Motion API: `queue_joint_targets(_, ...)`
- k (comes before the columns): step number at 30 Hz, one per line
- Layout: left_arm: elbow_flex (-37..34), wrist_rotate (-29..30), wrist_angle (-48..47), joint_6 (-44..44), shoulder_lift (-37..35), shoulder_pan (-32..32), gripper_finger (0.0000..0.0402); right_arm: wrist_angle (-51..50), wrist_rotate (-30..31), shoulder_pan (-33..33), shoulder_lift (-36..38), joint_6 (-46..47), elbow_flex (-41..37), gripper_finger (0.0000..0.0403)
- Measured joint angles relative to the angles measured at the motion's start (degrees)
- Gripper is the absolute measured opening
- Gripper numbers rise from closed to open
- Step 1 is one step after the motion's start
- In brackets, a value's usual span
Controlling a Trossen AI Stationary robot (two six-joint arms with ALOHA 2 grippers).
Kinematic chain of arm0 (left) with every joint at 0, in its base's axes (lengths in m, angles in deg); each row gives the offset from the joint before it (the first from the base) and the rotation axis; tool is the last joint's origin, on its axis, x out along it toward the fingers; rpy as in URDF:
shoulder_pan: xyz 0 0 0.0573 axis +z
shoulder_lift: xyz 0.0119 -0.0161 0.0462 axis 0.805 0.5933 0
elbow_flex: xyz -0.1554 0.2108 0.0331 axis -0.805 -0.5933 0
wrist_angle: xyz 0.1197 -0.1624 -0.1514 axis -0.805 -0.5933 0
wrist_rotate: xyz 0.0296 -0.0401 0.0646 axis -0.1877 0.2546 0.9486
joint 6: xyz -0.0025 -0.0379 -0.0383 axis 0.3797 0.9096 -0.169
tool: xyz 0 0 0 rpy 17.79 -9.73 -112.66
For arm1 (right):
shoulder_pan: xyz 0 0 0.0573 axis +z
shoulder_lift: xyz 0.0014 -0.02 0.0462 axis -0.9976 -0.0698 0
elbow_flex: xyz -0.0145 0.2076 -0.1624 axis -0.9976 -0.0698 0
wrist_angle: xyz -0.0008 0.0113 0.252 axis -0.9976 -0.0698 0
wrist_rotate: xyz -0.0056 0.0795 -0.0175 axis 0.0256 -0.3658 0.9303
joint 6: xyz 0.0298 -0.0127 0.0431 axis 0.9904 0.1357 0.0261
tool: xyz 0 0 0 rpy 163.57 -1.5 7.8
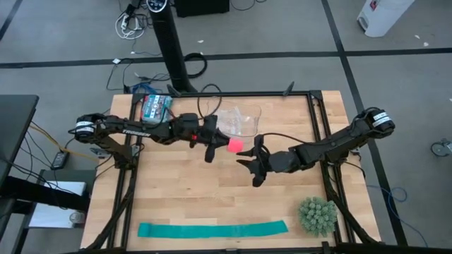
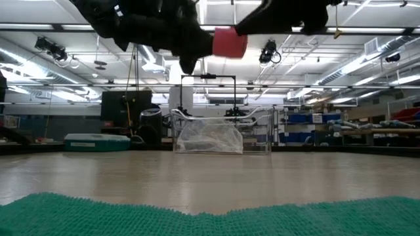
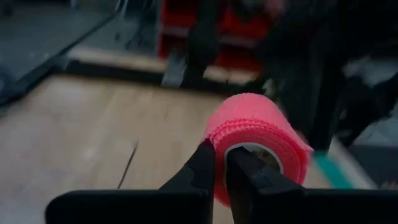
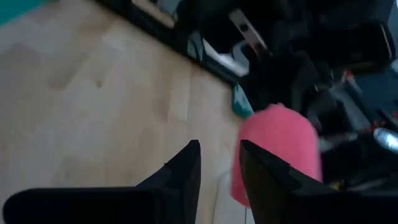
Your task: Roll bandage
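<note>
1. The table (image 1: 183,190), a pale wooden top, lies well below both pincers; the arms reach in from either side and meet over its middle.
2. The teal strip (image 1: 212,228) lies flat along the near edge, well away from both pincers; a spiky green ball (image 1: 316,216) sits near the right arm's side, and a clear plastic container (image 1: 239,121) stands just beyond the left pincer.
3. The left arm stretches nearly level toward the centre. Its left pincer (image 3: 221,163) is almost closed, nipping the wall of the bandage (image 3: 258,134) at the rim of the core.
4. The right arm comes in high and bent at the elbow. Its right pincer (image 4: 217,158) stands partly apart, holding nothing, with the bandage just beside and ahead of it.
5. The bandage, a compact pink-red roll, hangs in the air off the table at the left pincer's tip. It looks light, soft and crêpe-textured, so it should crush easily and grip well rather than slip. A hold across the roll's outer sides would likely be steadier than the thin rim.
</note>
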Motion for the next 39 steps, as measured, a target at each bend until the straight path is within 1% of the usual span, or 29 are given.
queue_joint_targets(4,-0.09,2.20,-8.81,-3.01,0.07,-1.00,0.0031,-1.40,-0.30,0.46,0.55,4.68,0.07,0.0113)
queue_joint_targets(7,1.49,4.27,-15.80,-5.18,0.07,-1.72,0.0031,-4.02,-0.53,0.02,0.83,9.64,0.07,0.0113)
queue_joint_targets(10,4.57,10.30,-26.62,-9.24,0.07,-2.93,0.0031,-6.10,-1.70,-2.12,1.07,14.87,0.07,0.0113)
queue_joint_targets(13,7.44,18.39,-39.14,-13.56,0.07,-4.70,0.0031,-8.74,-6.26,-5.07,1.09,19.61,0.07,0.0113)
queue_joint_targets(16,7.91,23.01,-47.26,-14.91,0.07,-5.86,0.0031,-9.87,-9.39,-7.40,0.99,21.17,0.07,0.0113)
queue_joint_targets(19,7.39,23.86,-50.39,-14.63,0.18,-6.40,0.0031,-8.98,-10.21,-8.80,0.89,20.30,0.07,0.0113)
queue_joint_targets(23,6.19,23.42,-53.14,-14.69,0.40,-6.44,0.0031,-6.42,-11.67,-10.20,0.89,18.55,0.07,0.0113)
queue_joint_targets(25,6.03,21.98,-53.91,-15.26,0.38,-6.41,0.0031,-5.28,-13.23,-10.90,0.89,18.16,0.07,0.0113)
queue_joint_targets(27,5.95,19.27,-55.63,-17.09,0.39,-6.39,0.0031,-4.92,-14.39,-11.64,0.89,18.53,0.07,0.0113)
queue_joint_targets(31,5.92,16.54,-57.46,-20.68,0.40,-6.68,0.0036,-5.06,-14.79,-13.21,0.89,19.55,0.07,0.0113)
queue_joint_targets(35,5.92,16.55,-58.11,-22.42,0.38,-6.87,0.0063,-6.01,-14.82,-14.26,0.87,20.12,0.07,0.0113)
queue_joint_targets(39,5.92,16.57,-56.70,-23.69,0.40,-6.87,0.0115,-5.40,-17.03,-15.07,0.87,20.10,0.07,0.0113)
